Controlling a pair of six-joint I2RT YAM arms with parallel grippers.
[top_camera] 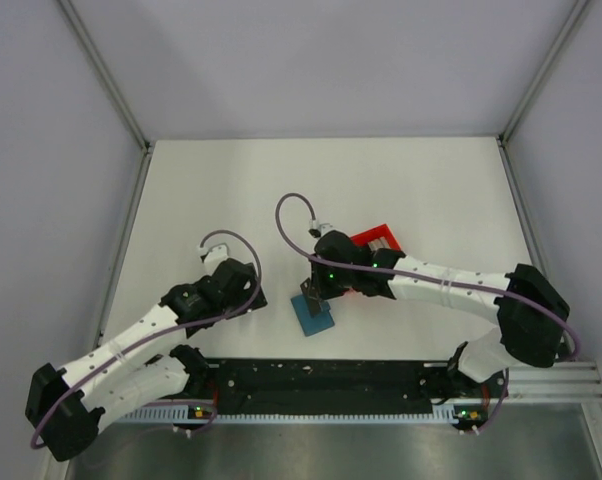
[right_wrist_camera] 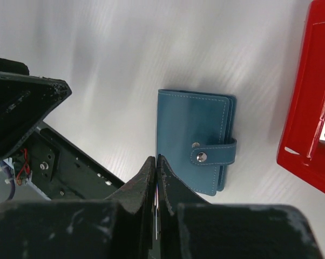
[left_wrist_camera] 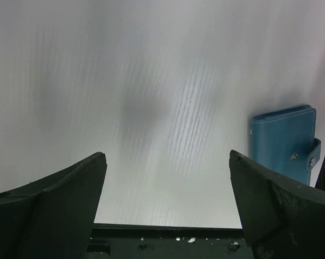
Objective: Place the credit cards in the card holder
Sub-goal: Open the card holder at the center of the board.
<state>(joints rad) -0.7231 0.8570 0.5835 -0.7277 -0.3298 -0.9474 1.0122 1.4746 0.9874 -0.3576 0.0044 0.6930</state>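
The card holder (right_wrist_camera: 190,139) is a teal wallet lying flat on the white table, folded closed with its strap snapped. It also shows in the top view as the card holder (top_camera: 314,318) and at the right of the left wrist view as the card holder (left_wrist_camera: 284,141). My right gripper (right_wrist_camera: 156,159) hovers just over its far edge, shut on a thin credit card (right_wrist_camera: 156,208) held edge-on between the jaws. From above the right gripper (top_camera: 311,293) carries the dark card (top_camera: 307,300) upright. My left gripper (left_wrist_camera: 167,156) is open with nothing between its fingers, left of the wallet (top_camera: 253,298).
A red open-topped tray (right_wrist_camera: 305,113) stands right of the wallet, behind my right wrist, and shows in the top view as the red tray (top_camera: 378,240). The black base rail (top_camera: 321,380) runs along the near edge of the table. White walls enclose the table.
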